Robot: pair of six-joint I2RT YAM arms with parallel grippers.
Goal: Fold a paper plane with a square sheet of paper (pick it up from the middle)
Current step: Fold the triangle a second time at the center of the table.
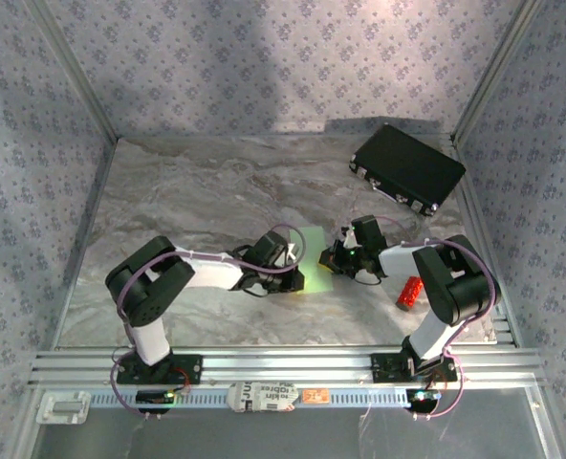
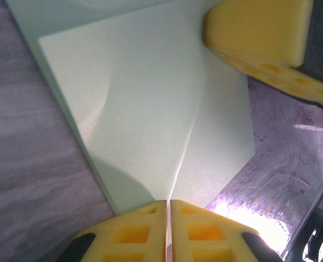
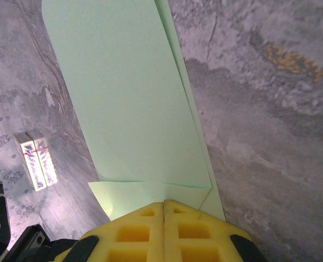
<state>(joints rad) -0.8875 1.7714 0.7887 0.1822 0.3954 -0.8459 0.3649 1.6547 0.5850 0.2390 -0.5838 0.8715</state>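
The square sheet of paper [image 1: 315, 251] is pale green and partly folded, lying on the marble table between my two grippers. In the left wrist view the paper [image 2: 145, 109] has a crease running straight into my left gripper [image 2: 168, 202], which is shut on it with a sliver of paper between the yellow pads. My right gripper [image 3: 164, 203] is shut, its tips resting on the paper [image 3: 129, 98] just below a folded flap edge. One of its yellow fingers [image 2: 259, 38] shows over the sheet's far corner. From above, the left gripper [image 1: 300, 260] and right gripper [image 1: 337, 258] flank the sheet.
A black rectangular case [image 1: 407, 167] lies at the back right. A small red object lies beside the right arm. A small white labelled box [image 3: 36, 161] lies on the table left of the paper. Patterned walls and metal rails enclose the table [image 1: 197, 191].
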